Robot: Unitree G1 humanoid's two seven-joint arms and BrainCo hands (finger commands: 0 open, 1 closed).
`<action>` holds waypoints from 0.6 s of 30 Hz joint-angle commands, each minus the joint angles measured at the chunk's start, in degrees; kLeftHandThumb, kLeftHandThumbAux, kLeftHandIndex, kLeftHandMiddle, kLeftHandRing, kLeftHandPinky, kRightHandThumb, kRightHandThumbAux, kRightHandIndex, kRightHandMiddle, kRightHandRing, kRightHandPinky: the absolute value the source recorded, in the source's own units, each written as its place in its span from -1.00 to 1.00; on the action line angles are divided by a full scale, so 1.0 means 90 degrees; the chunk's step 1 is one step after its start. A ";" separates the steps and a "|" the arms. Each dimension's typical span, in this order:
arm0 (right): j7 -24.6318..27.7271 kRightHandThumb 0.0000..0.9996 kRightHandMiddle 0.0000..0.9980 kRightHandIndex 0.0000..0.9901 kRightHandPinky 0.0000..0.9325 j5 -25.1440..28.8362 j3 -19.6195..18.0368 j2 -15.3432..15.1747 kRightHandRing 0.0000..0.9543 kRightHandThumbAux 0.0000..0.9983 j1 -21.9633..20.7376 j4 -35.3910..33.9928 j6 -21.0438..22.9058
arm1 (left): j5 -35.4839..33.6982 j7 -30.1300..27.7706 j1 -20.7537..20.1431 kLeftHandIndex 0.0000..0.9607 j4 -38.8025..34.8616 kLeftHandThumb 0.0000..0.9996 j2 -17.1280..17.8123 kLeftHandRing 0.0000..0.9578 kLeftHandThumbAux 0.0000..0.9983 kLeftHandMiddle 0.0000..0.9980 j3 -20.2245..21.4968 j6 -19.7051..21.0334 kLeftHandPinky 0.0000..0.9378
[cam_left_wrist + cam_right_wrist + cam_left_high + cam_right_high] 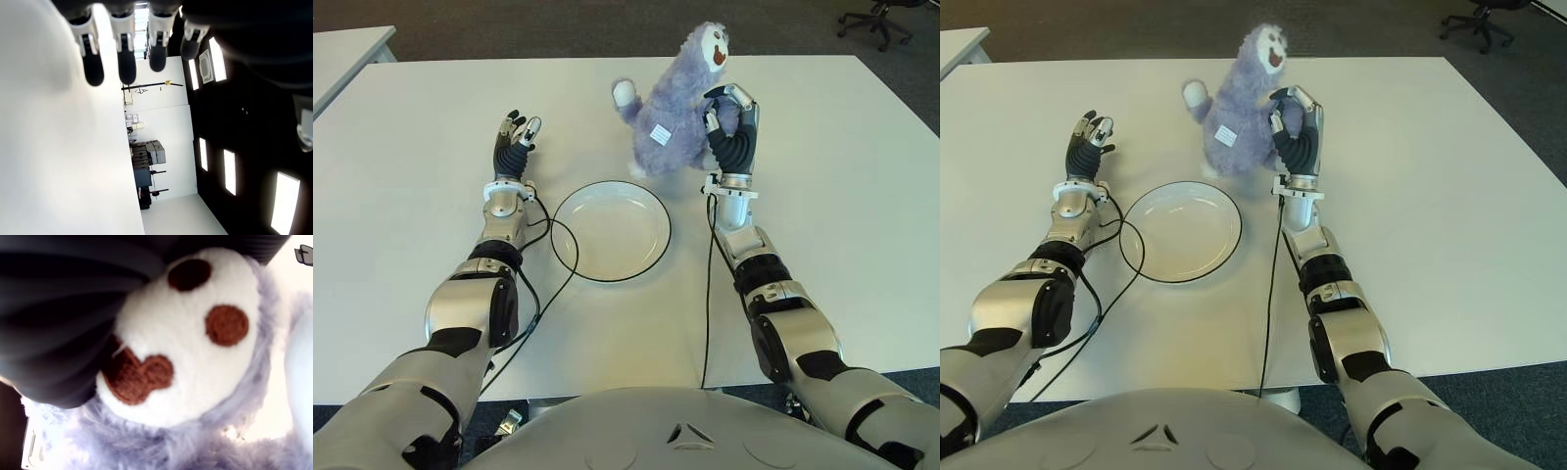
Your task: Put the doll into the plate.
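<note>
**Right hand on doll, plate not yet loaded**

Wide white flat-topped bench (822, 196) carries everything; it is bare apart from the task items, so the move path looks unobstructed. Fluffy purple plush doll with white face and brown embroidered features (677, 117) sits upright on the bench just beyond the far rim of the round white shallow plate with a dark edge (611, 231), not in it. Placement judged as a short carry toward the robot and down.

Right hand (732, 127) is at the doll's right flank, fingers (736, 95) curled round the plush body, pressing into the fur; the right wrist view is filled with the doll's face right against the palm, so the grip reads as clamped on the doll. Doll's base seems still on the bench, lift not yet done.

Left hand (516, 139) shows left of the plate, fingers (93, 68) apart and straight, holding nothing, idle.
</note>
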 commanded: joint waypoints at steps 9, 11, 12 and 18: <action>-0.0077 0.41 0.53 -0.13 0.71 -0.0060 -0.0066 0.0012 0.66 0.43 -0.0161 -0.0127 0.0223 | -0.0083 -0.0049 0.0465 -1.00 0.0388 -1.00 -0.0222 -0.65 -0.18 -0.78 0.0045 0.0312 -0.53; -0.0088 0.41 0.53 -0.13 0.71 -0.0069 -0.0067 0.0009 0.66 0.43 -0.0167 -0.0140 0.0232 | -0.0085 -0.0047 0.0464 -1.00 0.0388 -1.00 -0.0224 -0.65 -0.17 -0.78 0.0047 0.0313 -0.53; -0.0097 0.41 0.53 -0.13 0.71 -0.0079 -0.0067 0.0004 0.66 0.43 -0.0180 -0.0150 0.0224 | -0.0082 -0.0042 0.0463 -1.00 0.0389 -1.00 -0.0223 -0.65 -0.17 -0.78 0.0046 0.0316 -0.53; -0.0174 0.41 0.53 -0.13 0.69 -0.0171 -0.0058 -0.0025 0.65 0.43 -0.0226 -0.0225 0.0261 | -0.0069 -0.0026 0.0465 -1.00 0.0389 -1.00 -0.0224 -0.65 -0.18 -0.77 0.0044 0.0317 -0.54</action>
